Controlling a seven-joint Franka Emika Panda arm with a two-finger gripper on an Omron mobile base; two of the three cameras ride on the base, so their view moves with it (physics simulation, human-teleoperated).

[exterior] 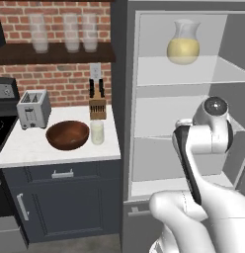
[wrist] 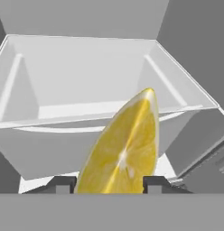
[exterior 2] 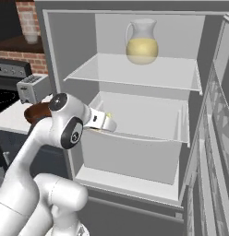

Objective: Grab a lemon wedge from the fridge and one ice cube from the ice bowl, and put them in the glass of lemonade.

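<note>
In the hand view, the yellow lemon wedge stands upright between my two finger tips, and my gripper is shut on it. In the right base view, my gripper hovers at the front rim of the white drawer inside the open fridge, and a sliver of the lemon wedge shows yellow at the hand. On the counter left of the fridge sit the brown wooden ice bowl and, just to its right, the glass of lemonade. No ice cube can be made out in the bowl.
A round pitcher of yellow liquid stands on the fridge's top shelf. The fridge door hangs open at the right. A toaster, a knife block and a wall shelf of tall glasses are near the bowl.
</note>
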